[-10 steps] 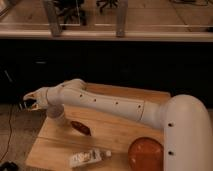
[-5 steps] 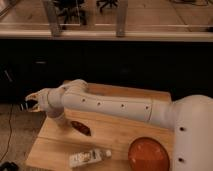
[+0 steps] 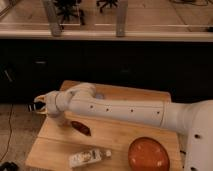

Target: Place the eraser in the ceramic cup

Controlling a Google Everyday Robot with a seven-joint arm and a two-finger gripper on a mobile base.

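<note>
Gripper (image 3: 42, 104) hangs past table (image 3: 115, 141) edge at 9 o'clock, grip state can't tell. Ceramic cup (image 3: 99, 95) at its 3 o'clock, half-hidden behind arm, likely drop target. Eraser unidentifiable.

Light wooden table (image 3: 120, 136), plank top, in front of dark cabinet. On it:
- dark reddish-brown oblong object (image 3: 81, 127), left of centre
- white bottle (image 3: 90, 157), lying flat near front edge
- orange plate (image 3: 148, 153), front right, apart from bottle
- small grey object (image 3: 99, 95), near far edge, half hidden by arm, kind unclear

Gripper (image 3: 41, 105) hangs at table's left edge.
</note>
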